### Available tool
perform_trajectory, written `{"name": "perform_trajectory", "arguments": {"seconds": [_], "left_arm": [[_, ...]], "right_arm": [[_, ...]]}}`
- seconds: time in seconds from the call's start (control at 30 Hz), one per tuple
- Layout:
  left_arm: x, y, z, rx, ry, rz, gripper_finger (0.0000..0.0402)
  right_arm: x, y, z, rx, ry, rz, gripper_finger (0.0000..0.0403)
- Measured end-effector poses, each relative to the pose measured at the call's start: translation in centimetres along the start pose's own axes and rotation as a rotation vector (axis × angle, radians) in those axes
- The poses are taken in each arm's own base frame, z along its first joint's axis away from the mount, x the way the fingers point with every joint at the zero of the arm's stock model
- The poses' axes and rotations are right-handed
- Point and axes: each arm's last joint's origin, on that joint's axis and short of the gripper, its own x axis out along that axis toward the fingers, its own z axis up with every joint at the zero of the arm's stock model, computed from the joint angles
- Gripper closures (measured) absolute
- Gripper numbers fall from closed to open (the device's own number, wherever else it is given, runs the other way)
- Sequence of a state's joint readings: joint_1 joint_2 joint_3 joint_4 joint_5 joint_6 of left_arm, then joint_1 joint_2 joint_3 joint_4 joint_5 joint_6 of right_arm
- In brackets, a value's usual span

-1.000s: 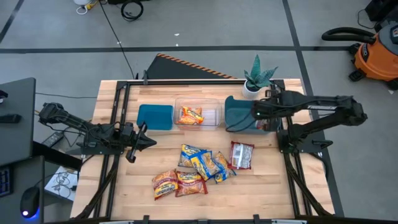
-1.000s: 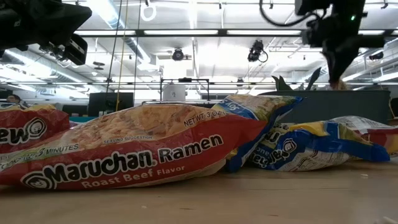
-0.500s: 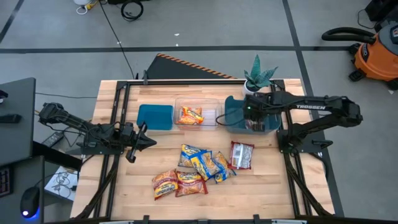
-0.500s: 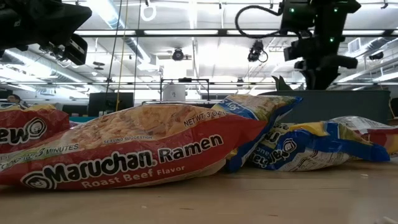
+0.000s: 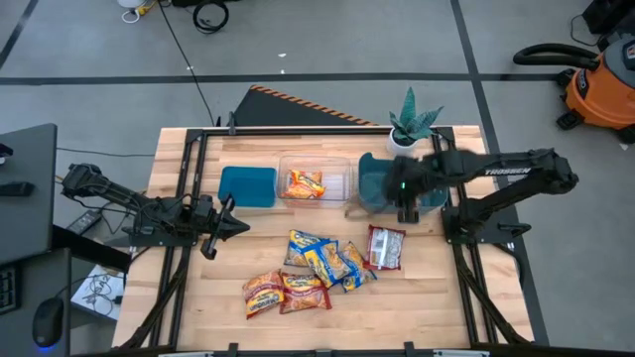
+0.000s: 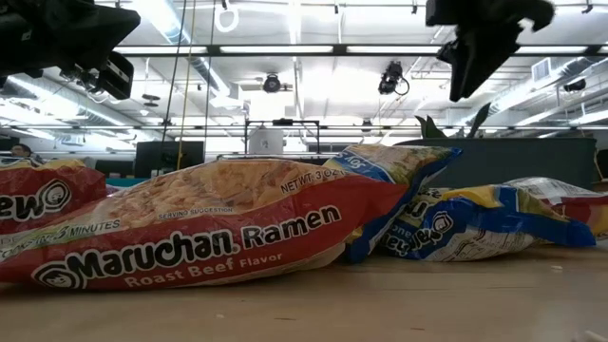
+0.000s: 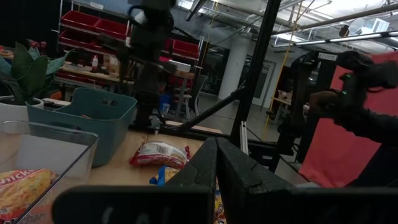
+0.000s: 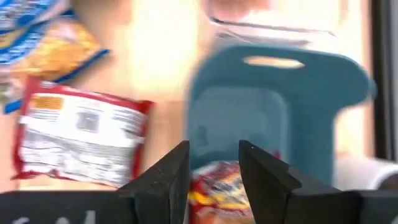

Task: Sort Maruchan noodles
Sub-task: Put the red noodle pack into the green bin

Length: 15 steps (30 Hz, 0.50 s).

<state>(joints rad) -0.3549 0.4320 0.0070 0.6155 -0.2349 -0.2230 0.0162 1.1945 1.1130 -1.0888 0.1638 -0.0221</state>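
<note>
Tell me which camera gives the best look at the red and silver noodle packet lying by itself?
The high view: the red and silver packet lies whole and flat on the table, apart from the other packets. The right wrist view shows it large but blurred. The left wrist view catches it edge-on, far off. The low view shows only a sliver at its right edge.

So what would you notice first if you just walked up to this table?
Probably the heap of bright ramen packets in the middle of the wooden table, orange, blue-and-yellow, and one red-silver packet off to the side. Then the right claw hanging by the teal bin, beside a clear bin with one packet inside.
</note>
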Motion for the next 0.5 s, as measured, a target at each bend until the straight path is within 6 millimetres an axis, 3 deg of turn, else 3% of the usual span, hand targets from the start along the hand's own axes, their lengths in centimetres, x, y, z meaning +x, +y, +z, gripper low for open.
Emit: {"name": "perform_trajectory", "arguments": {"seconds": [0.2, 0.5], "left_arm": [[0.0, 0.0, 0.0, 0.000, 0.000, 0.000, 0.0388], [0.0, 0.0, 0.0, 0.000, 0.000, 0.000, 0.0388]], "right_arm": [[2.0, 6.2, 0.9, -0.113, 0.066, 0.079, 0.0265], [5.8, 14.9, 0.4, -0.231, 0.153, 0.127, 0.0266]]}}
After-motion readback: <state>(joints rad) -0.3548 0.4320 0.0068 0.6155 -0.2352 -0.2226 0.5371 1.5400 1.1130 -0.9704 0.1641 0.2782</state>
